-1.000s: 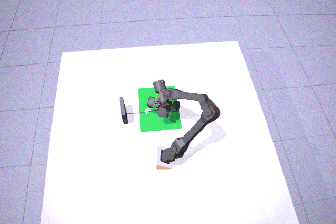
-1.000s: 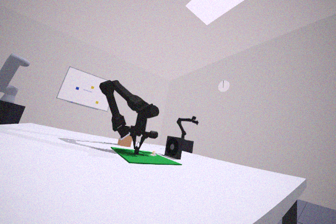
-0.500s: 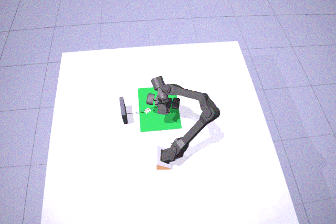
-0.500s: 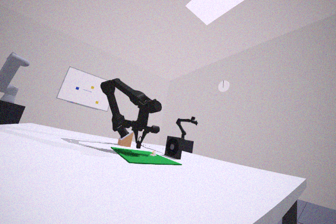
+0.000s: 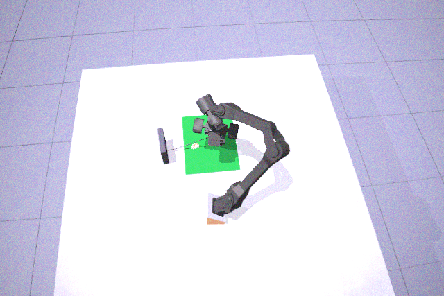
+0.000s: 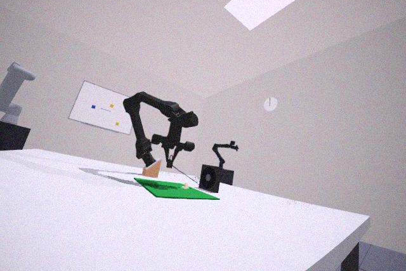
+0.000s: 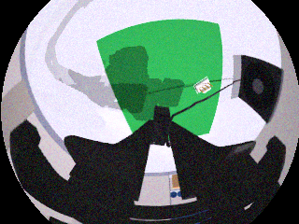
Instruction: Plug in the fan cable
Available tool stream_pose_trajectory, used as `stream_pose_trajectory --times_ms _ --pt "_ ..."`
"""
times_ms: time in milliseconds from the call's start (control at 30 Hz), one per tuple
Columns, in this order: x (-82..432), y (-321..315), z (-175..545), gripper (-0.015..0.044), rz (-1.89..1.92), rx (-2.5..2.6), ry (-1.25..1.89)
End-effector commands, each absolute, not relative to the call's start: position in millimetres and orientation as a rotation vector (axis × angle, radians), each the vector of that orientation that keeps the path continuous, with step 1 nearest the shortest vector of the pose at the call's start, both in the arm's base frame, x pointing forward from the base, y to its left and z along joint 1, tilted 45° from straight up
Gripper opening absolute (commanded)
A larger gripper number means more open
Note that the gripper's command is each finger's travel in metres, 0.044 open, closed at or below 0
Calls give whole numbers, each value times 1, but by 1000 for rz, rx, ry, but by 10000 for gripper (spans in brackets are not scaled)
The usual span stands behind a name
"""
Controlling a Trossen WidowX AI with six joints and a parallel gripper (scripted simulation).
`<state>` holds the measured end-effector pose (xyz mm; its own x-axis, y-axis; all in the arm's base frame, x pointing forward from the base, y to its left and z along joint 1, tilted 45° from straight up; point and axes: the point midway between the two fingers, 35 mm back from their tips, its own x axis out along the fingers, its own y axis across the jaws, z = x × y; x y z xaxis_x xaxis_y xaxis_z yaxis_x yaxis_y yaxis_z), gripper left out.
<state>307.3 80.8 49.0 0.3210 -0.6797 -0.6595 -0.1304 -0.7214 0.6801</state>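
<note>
My gripper (image 6: 169, 160) (image 7: 160, 124) is shut on the fan's black plug (image 6: 169, 165) (image 7: 162, 113) and holds it in the air above the green board (image 5: 197, 164) (image 6: 186, 195) (image 7: 187, 35). The small white header (image 5: 195, 145) (image 6: 185, 186) (image 7: 204, 86) stands on the board, to the right of the plug in the wrist view, apart from it. A thin dark cable (image 6: 185, 174) (image 7: 198, 100) runs nearly straight from the plug to the black fan (image 5: 162, 145) (image 6: 209, 178) (image 7: 259, 84). The plug's underside and the header's pins are too small to make out.
The fan stands upright just beyond the board's edge, on the header's side. The arm's base sits at an orange wedge (image 5: 215, 221) (image 6: 152, 170) on the white table (image 5: 125, 242) (image 6: 98, 228). The arm's shadow falls across part of the board.
</note>
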Motion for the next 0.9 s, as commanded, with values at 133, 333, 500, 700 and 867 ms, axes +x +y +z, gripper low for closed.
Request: stream_pose_trajectory --times_ms 133,333,500,700,867 --pt "303 95 68 0 -1397 2084 -720" --pt "304 95 68 0 -1398 2120 -766" --pt "305 95 68 0 -1396 2238 -925" --pt "307 96 69 0 -1378 2369 -1129" --pt "309 96 69 0 -1348 2470 -1310"
